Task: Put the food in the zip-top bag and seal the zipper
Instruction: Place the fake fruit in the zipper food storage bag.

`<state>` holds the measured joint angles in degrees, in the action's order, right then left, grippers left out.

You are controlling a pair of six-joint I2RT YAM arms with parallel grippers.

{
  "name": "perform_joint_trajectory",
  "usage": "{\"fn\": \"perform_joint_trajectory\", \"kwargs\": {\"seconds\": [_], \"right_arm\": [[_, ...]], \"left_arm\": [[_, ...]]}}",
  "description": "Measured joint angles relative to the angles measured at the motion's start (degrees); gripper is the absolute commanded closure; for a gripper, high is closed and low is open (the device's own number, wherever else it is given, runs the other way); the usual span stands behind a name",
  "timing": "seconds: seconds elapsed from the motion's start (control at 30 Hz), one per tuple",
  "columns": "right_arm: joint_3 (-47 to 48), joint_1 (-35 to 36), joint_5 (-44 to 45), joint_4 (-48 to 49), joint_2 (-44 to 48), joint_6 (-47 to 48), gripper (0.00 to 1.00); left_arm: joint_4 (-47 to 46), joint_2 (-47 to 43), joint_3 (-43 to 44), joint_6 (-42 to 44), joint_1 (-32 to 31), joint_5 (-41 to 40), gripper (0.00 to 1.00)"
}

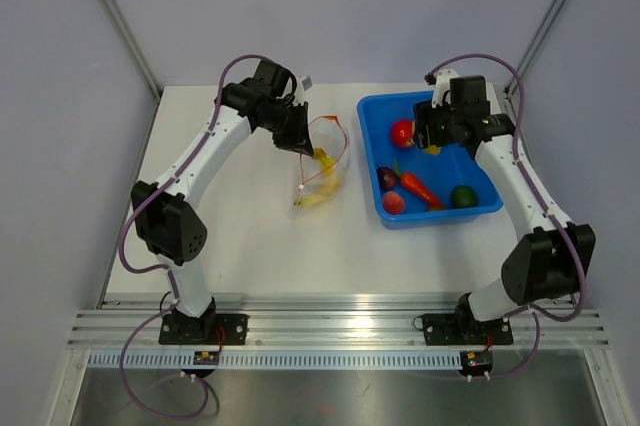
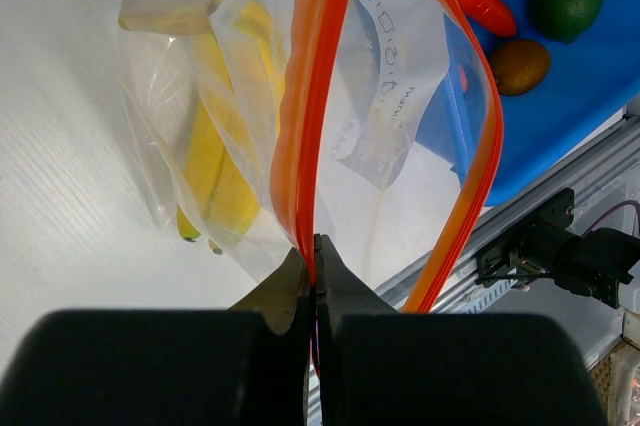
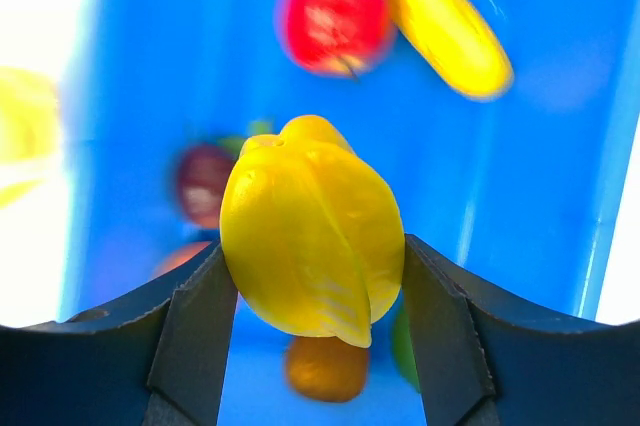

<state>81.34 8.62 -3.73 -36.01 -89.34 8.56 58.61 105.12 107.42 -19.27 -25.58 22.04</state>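
The white table (image 1: 250,246) sits between grey walls. From above, bare table lies open to the left of my left gripper (image 1: 298,144) and back toward my bases. The bin (image 1: 480,208) takes up the right side, with a strip of bare table between it and the bag (image 1: 328,171). The banana (image 1: 318,198) lies inside the bag, just base-ward of my left gripper. My right gripper (image 1: 432,144) hangs over the bin's far half, beside the tomato (image 1: 402,132). The carrot (image 1: 420,186) and lime (image 1: 462,196) lie in the bin nearer my bases.

Left wrist: my jaws are clenched on the zipper (image 2: 303,96). The bag's mouth gapes ahead of them in a loop. The banana shows through the plastic, ahead and left of my fingertips. The bin's wall lies ahead and to the right, near the bag.

Right wrist: my jaws grasp a ridged yellow fruit (image 3: 312,216) above the bin's floor. What lies below it is blurred.
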Motion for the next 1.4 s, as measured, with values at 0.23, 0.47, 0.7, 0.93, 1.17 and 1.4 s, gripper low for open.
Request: {"fn": "perform_joint_trajectory", "kwargs": {"seconds": [0.23, 0.47, 0.7, 0.93, 1.17, 1.4], "right_arm": [[4.7, 12.0, -5.8, 2.4, 8.1, -3.5, 0.58], [7.7, 22.6, -9.7, 12.3, 5.4, -9.2, 0.57], [8.0, 25.2, -10.6, 19.9, -2.5, -14.3, 0.56], [5.6, 25.5, -11.0, 26.1, -4.8, -19.4, 0.55], [2.0, 25.6, -10.9, 28.2, -5.7, -20.9, 0.55], [-1.7, 25.6, -10.2, 26.8, -5.9, -20.5, 0.34]], "left_arm": [[0.0, 0.0, 0.0, 0.0, 0.0, 0.0, 1.00], [-0.1, 0.0, -0.1, 0.0, 0.3, 0.1, 1.00], [-0.8, 0.0, -1.2, 0.0, 0.3, 0.5, 1.00], [-1.3, 0.0, -1.2, -0.2, 0.6, 0.9, 1.00], [-1.3, 0.0, -1.2, -0.3, 1.1, 1.3, 1.00], [-1.3, 0.0, -1.2, -0.3, 1.5, 1.9, 1.00]]}}
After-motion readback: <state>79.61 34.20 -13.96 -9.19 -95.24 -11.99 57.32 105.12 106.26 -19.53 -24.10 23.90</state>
